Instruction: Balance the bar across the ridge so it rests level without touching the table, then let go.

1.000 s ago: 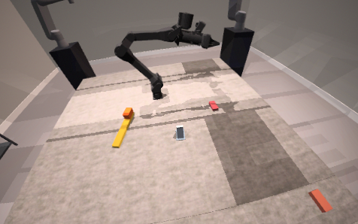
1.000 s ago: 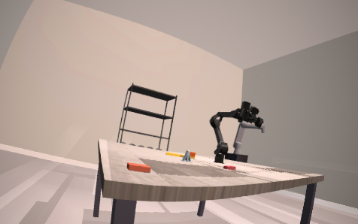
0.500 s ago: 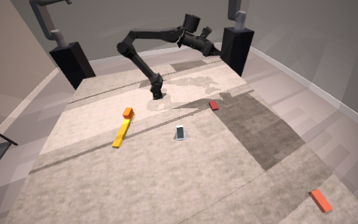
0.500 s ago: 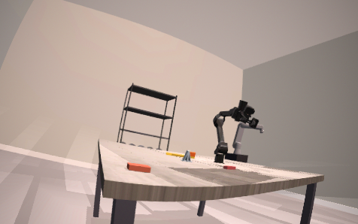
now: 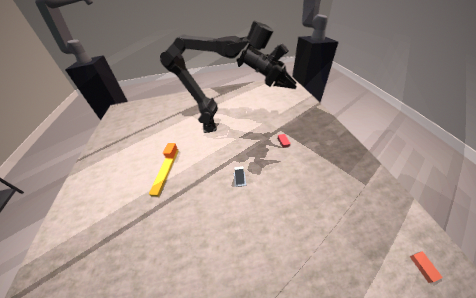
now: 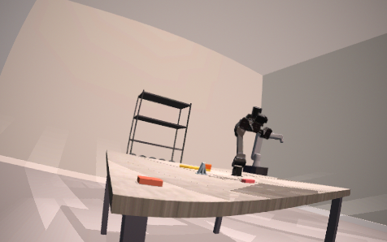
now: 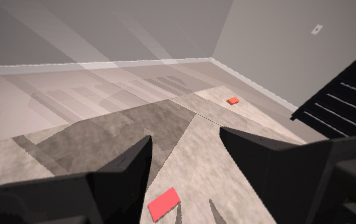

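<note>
The yellow bar (image 5: 162, 174) (image 6: 188, 166) lies on the table (image 5: 200, 240) (image 6: 171, 208), with an orange block (image 5: 170, 150) (image 6: 208, 167) at its end nearer the arm's base. The ridge, a small grey-blue wedge (image 5: 240, 176) (image 6: 202, 170), stands on the table apart from the bar, to its right in the top view. My gripper (image 5: 293, 85) (image 7: 186, 135) is open and empty, high above the table, far from the bar and beyond the ridge. The wrist view shows neither the bar nor the ridge.
A small red block (image 5: 284, 140) (image 6: 248, 181) (image 7: 164, 204) lies between the ridge and the gripper's side. A larger orange-red block (image 5: 426, 267) (image 6: 150, 181) (image 7: 233, 101) lies near a table edge. Black pedestals (image 5: 97, 82) (image 5: 315, 62) with grey arms stand beyond the table.
</note>
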You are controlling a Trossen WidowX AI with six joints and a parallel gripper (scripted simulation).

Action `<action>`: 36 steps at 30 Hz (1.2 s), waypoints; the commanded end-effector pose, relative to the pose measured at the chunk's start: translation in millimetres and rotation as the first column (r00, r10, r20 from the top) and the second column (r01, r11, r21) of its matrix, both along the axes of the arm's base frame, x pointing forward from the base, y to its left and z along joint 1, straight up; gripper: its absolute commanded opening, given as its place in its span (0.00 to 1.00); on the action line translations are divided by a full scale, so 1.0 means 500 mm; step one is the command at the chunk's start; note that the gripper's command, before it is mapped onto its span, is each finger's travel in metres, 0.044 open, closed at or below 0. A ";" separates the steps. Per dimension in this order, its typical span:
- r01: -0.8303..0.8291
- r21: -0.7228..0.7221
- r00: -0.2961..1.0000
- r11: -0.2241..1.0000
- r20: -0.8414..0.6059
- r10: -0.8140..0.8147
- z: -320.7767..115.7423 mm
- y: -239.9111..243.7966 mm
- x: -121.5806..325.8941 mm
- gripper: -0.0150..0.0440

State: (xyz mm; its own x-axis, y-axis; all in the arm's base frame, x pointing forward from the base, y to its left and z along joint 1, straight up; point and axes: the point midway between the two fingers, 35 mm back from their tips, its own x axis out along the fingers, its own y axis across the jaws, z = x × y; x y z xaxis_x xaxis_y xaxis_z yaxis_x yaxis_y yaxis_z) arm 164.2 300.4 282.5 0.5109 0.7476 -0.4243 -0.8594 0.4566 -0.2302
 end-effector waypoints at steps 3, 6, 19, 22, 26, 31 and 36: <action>0.063 -0.044 0.998 0.997 -0.012 -0.064 -0.013 -0.021 0.045 0.79; 0.101 -0.070 0.994 0.992 -0.021 -0.103 -0.022 -0.037 0.070 0.79; 0.251 -0.181 0.962 0.951 -0.061 -0.265 -0.060 -0.118 0.169 0.79; 0.281 -0.207 0.951 0.937 -0.070 -0.300 -0.069 -0.140 0.189 0.79; 0.322 -0.238 0.933 0.916 -0.082 -0.349 -0.079 -0.171 0.214 0.79; 0.371 -0.276 0.907 0.887 -0.098 -0.410 -0.091 -0.212 0.243 0.79; 0.416 -0.314 0.875 0.853 -0.116 -0.470 -0.104 -0.255 0.269 0.79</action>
